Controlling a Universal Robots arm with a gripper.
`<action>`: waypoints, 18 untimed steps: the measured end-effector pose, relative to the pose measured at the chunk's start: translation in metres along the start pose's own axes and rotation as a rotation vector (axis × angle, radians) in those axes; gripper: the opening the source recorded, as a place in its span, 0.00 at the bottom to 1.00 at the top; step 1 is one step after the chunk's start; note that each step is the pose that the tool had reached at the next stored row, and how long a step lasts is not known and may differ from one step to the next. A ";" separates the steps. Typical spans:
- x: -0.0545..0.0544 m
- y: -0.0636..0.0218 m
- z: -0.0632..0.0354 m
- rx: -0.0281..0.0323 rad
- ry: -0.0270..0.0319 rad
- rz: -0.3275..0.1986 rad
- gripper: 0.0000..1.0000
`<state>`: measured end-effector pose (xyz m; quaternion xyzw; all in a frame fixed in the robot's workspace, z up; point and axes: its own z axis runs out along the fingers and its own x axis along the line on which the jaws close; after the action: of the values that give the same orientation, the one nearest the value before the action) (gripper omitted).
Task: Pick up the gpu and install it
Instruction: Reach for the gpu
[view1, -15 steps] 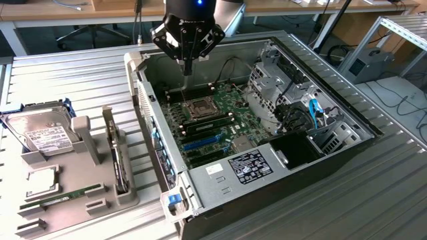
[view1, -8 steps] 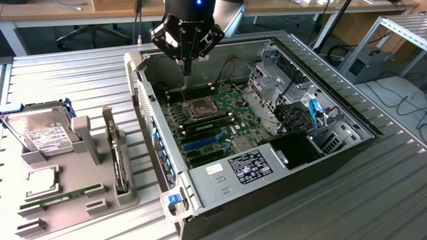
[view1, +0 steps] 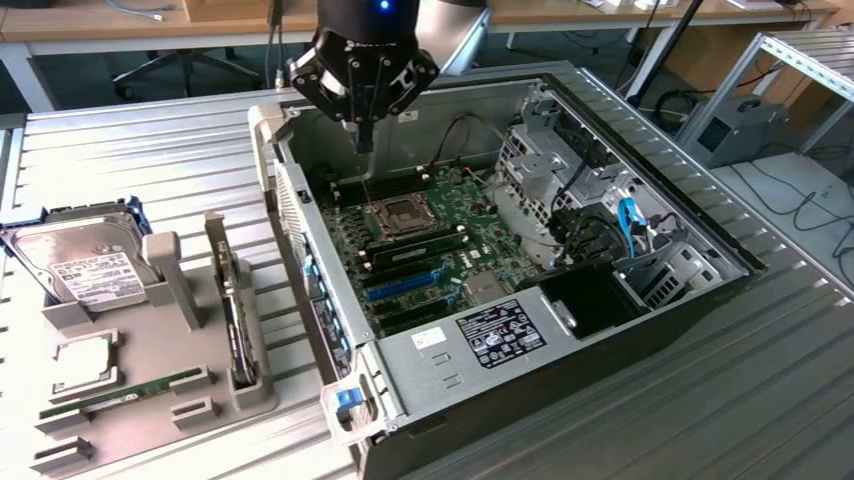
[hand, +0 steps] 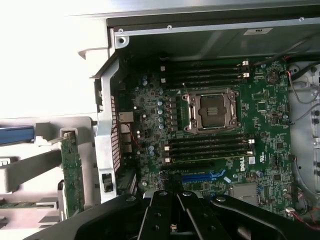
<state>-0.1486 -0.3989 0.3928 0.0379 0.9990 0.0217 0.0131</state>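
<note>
Closest to the wrist camera are the dark links of the gripper (hand: 172, 192), whose fingers are pressed together on nothing. It hangs over the open computer case (view1: 667, 215), above the motherboard (view1: 461, 225) with its bare processor socket (hand: 210, 111) and a blue expansion slot (hand: 202, 176) with nothing in it. The gpu (view1: 240, 330) is well apart from the gripper, beyond the case's side wall, standing on its long edge in a slot of the grey parts holder (view1: 127, 420); in the wrist view it shows as a thin green board with a pale bracket at one end. Farther from the gripper on that holder sit the hard drive (view1: 83, 262) and the memory stick (view1: 120, 392). Nothing touches the card, so I judge the work to be at its opening step, the reach for the pickup, with neither grasp nor install done. A grasp would call for the fingers to spread, for the arm to cross the case wall to the holder, and for the fingers to line up with the card's upper edge, so that they close on its flat faces and not on the holder's post just beside it.
</note>
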 end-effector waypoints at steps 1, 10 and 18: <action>0.001 -0.0001 0.0000 0.0000 0.0000 0.000 0.11; 0.006 -0.0005 0.0000 0.0000 0.0000 0.000 0.11; 0.008 -0.0006 0.0000 0.0000 0.0000 0.000 0.11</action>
<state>-0.1570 -0.3989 0.3926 0.0378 0.9990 0.0217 0.0131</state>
